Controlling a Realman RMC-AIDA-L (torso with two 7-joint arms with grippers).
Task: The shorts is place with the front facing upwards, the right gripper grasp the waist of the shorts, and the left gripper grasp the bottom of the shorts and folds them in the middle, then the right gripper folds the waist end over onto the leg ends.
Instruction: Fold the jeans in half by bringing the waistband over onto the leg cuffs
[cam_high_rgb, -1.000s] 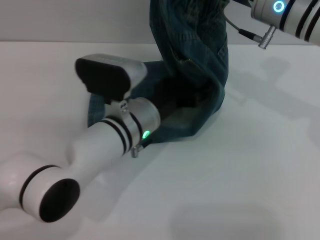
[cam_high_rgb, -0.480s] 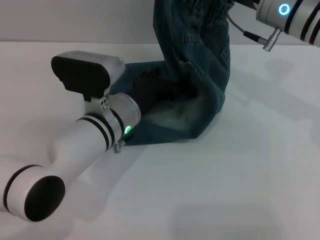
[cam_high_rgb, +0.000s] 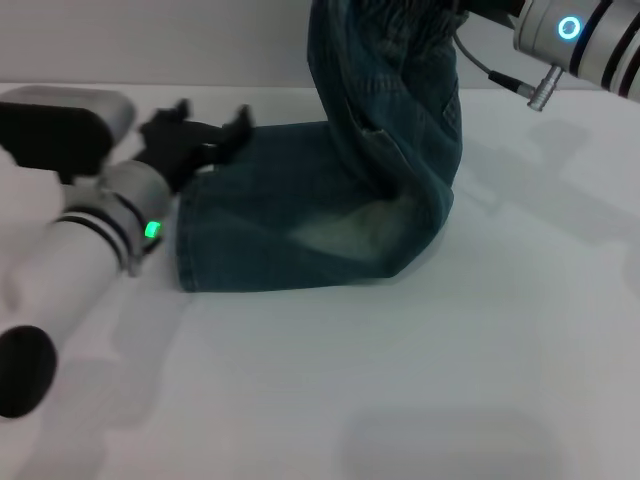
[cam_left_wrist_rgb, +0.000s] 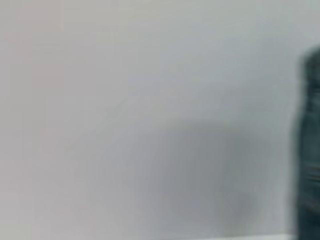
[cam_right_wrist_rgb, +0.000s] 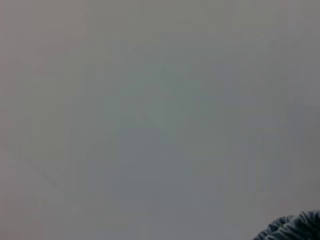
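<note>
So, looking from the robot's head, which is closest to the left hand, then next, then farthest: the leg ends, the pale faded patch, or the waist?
From the left hand:
1. The leg ends, right beside it on the table.
2. The pale faded patch, mid-shorts, further right.
3. The waist of the shorts, lifted up by the right arm.

left pincer (cam_high_rgb: 196, 128) spread open; right arm raised.

A plain white table (cam_high_rgb: 420, 380) fills most of the head view, matte and evenly lit, with soft grey shadows lying across its near and right parts. Behind its far edge stands a bare pale grey wall (cam_high_rgb: 150, 40), smooth and without any markings.
</note>
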